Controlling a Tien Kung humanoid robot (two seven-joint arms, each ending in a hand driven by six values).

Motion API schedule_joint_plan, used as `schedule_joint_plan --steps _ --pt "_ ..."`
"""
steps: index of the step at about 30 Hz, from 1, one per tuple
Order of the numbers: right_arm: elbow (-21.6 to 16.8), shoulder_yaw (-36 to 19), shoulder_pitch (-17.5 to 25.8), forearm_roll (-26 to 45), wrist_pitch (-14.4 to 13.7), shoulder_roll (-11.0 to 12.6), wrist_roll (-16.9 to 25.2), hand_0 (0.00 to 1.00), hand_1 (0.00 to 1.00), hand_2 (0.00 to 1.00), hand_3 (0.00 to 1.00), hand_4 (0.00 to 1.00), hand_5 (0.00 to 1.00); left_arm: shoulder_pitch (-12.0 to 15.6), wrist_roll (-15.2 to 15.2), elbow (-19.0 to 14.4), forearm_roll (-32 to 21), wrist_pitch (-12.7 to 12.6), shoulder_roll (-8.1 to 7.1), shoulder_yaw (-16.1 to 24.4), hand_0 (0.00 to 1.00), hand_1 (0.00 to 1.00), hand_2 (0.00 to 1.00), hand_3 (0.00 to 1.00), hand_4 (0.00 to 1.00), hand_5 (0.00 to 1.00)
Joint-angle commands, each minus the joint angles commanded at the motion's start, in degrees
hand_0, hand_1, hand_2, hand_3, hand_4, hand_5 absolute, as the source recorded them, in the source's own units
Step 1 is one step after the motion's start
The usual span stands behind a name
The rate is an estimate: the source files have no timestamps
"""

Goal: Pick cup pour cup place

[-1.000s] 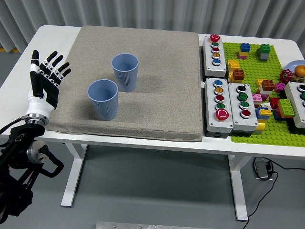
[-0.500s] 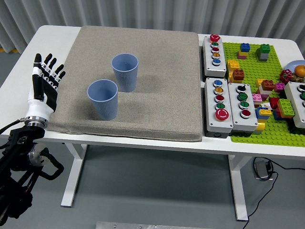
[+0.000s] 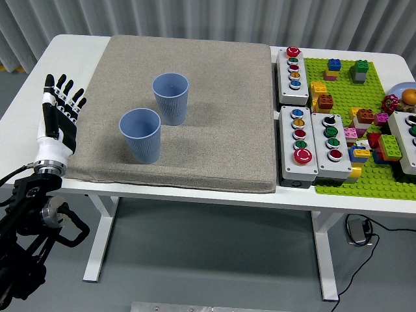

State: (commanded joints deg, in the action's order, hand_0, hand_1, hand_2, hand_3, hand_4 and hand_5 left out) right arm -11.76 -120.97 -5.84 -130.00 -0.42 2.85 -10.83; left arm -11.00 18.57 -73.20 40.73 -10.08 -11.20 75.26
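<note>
Two blue ribbed cups stand upright on the grey mat point(image 3: 214, 104). The near cup point(image 3: 141, 134) is at the mat's front left; the far cup point(image 3: 171, 97) stands just behind it to the right, a small gap between them. My left hand point(image 3: 58, 114) is raised over the table's left edge, left of the near cup and apart from it, fingers spread and holding nothing. The right arm is out of view.
Three grey button boxes point(image 3: 296, 143) line the mat's right side. A green baseplate point(image 3: 351, 182) with several toy bricks fills the table's right end, with another button box point(image 3: 408, 140) at the edge. A cable lies on the floor.
My left hand has drifted slightly left and its fingers have drawn closer together. The cups have not moved.
</note>
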Motion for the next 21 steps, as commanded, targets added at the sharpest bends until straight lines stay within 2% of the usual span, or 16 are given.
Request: schedule_joint_plan --steps 21 --pt "0.0 0.1 -0.3 0.0 -0.1 0.0 0.0 0.690 0.658 0.601 0.596 0.002 0.263 -0.1 -0.4 -0.4 0.6 -0.8 0.06 0.2 0.893 0.879 0.992 0.972 0.787 0.998"
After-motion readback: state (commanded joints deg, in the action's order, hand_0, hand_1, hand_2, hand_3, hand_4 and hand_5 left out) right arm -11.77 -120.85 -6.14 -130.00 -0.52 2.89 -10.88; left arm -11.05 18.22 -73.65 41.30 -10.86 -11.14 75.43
